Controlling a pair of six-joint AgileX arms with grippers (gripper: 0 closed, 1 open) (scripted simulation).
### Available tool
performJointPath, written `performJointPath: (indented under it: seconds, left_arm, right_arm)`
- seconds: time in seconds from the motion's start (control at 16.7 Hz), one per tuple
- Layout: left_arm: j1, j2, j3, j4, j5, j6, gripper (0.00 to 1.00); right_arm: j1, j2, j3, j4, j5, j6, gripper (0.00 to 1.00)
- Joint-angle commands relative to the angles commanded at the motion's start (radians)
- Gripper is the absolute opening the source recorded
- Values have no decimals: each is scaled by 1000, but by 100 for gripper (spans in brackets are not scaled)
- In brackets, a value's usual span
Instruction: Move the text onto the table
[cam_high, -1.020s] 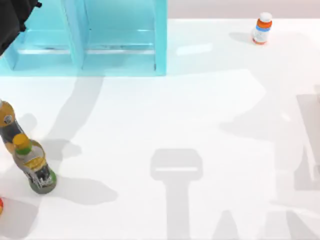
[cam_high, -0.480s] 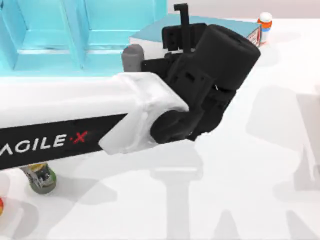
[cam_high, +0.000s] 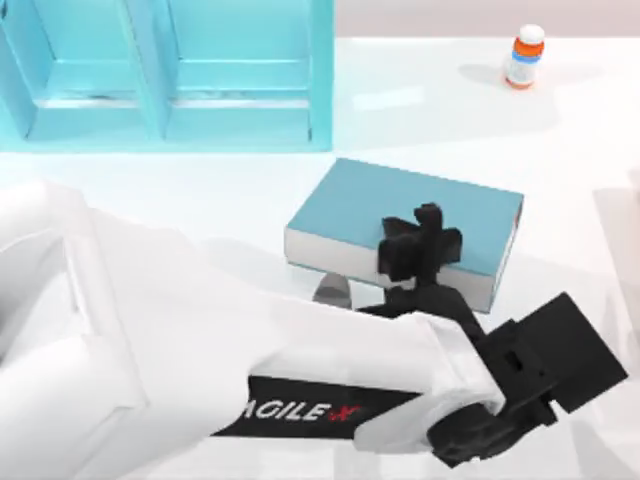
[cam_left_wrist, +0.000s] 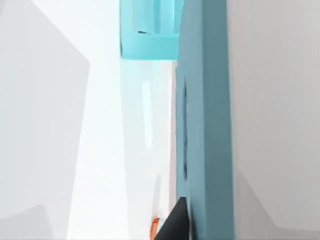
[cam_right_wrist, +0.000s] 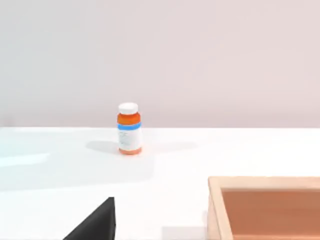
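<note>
left gripper (cam_high: 425, 240) clamped on your teal text (cam_high: 400, 215), its near long edge pinched, text flat at table (cam_high: 200, 200) centre, shelf unit (cam_high: 165, 75) at eleven o'clock, orange pill bottle (cam_high: 524, 57) at one o'clock

Left arm stretched across mid-table, its tool (cam_high: 425, 240) clamped tight, fingers (cam_high: 430, 215) pointing away.

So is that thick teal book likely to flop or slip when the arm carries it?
Probably stiff: the teal book looks thick and keeps its flat shape while the left gripper clamps one edge. Held off-centre, it may sag or twist. The smooth cover might slip.
</note>
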Motion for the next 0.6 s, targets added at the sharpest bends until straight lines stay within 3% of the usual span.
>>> performJointPath:
  seconds: [0.6]
  left_arm:
    - [-17, 13, 2, -44, -17, -46, 0]
  right_arm:
    - [0, 0, 0, 0, 0, 0, 100]
